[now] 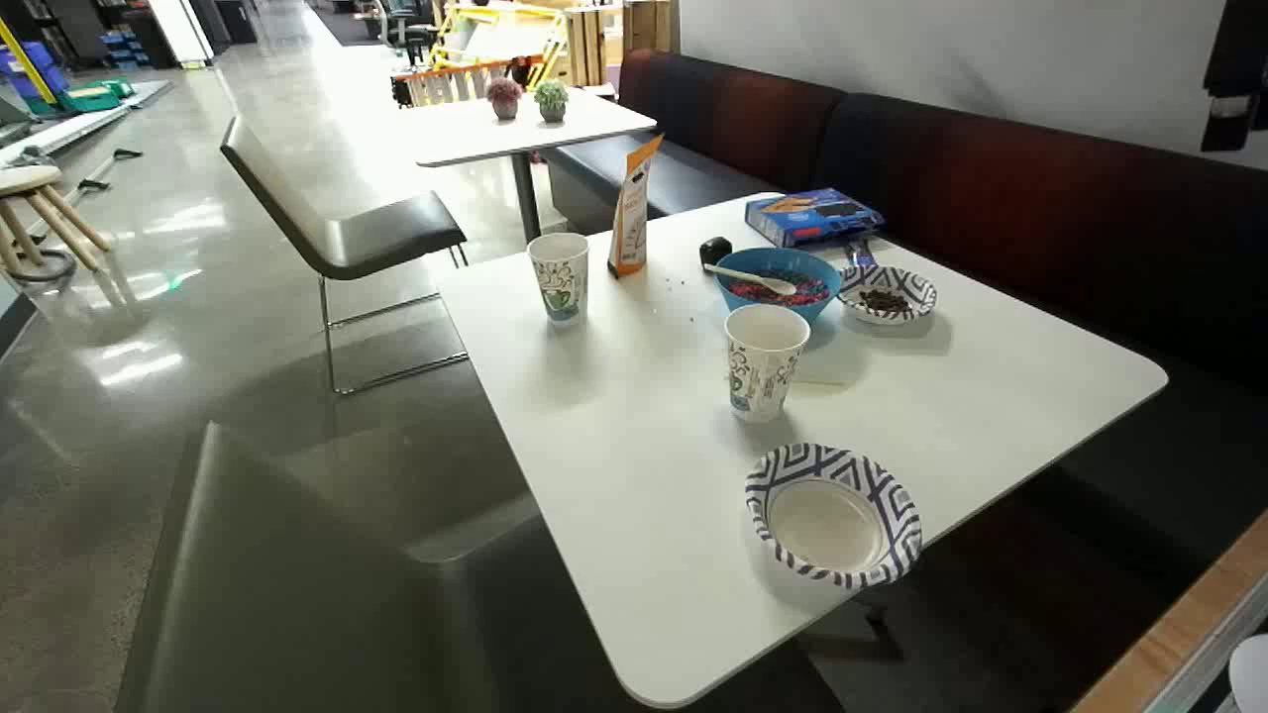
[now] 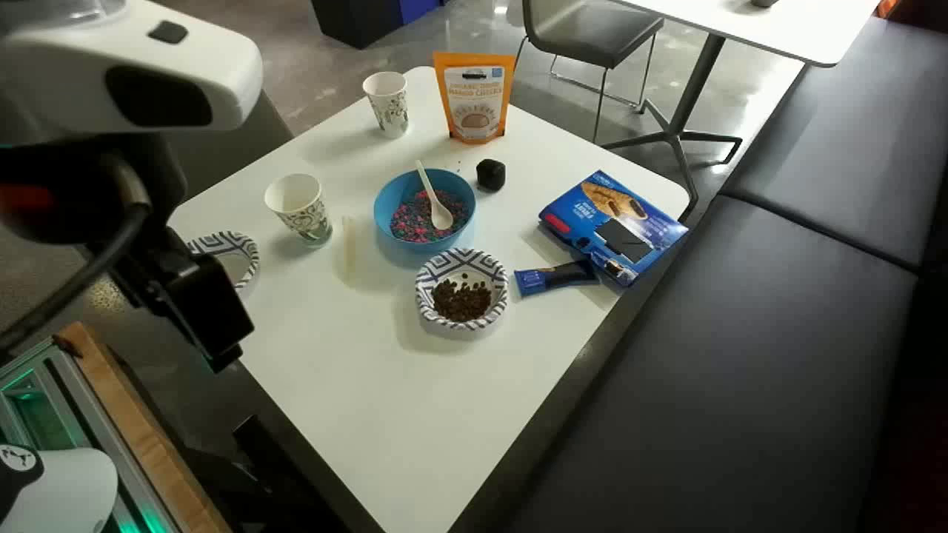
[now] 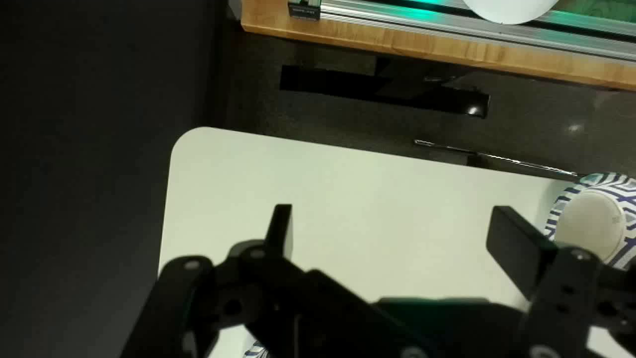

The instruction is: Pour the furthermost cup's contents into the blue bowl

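You seem at the approach: your pincer (image 3: 392, 226) is spread wide, holding nothing. The furthermost patterned paper cup (image 2: 389, 109) stands upright on the desk (image 2: 385, 400), beside the orange mango pouch (image 2: 474, 104). Next you likely must reach and clasp that cup, before pouring into the blue bowl (image 2: 384, 201).

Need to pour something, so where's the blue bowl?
In an exterior view, the blue bowl sits just left of centre, between the nearer cup and black object.
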`<state>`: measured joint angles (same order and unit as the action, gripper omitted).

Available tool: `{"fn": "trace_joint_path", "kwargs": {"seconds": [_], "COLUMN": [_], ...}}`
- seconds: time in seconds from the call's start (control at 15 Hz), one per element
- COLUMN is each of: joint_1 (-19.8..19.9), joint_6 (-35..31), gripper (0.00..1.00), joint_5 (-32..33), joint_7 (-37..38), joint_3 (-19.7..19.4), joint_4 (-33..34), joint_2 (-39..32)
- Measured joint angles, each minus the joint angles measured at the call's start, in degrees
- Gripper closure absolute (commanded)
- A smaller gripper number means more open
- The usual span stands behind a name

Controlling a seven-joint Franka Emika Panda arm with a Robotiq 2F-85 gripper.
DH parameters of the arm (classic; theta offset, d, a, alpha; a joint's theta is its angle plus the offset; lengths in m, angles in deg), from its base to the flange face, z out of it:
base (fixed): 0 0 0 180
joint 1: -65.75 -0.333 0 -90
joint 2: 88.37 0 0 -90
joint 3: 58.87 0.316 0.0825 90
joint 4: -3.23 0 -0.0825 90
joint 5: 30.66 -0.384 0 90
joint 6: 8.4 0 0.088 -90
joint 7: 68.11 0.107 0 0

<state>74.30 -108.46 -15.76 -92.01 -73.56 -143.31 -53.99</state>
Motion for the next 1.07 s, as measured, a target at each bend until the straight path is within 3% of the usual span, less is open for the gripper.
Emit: {"fn": "trace_joint_path", "kwargs": {"seconds": [0.73, 1.07], "joint_1": [-0.8, -8.2], "joint_6": [0.2, 2.5], "gripper": [0.00, 0.00], "joint_5": [-1.1, -9.6], "joint_7": [0.0, 6.4], "joint_3": [0.6, 10.5], "joint_4": [-0.3, -3.2], "joint_2": [0.1, 1.4]}}
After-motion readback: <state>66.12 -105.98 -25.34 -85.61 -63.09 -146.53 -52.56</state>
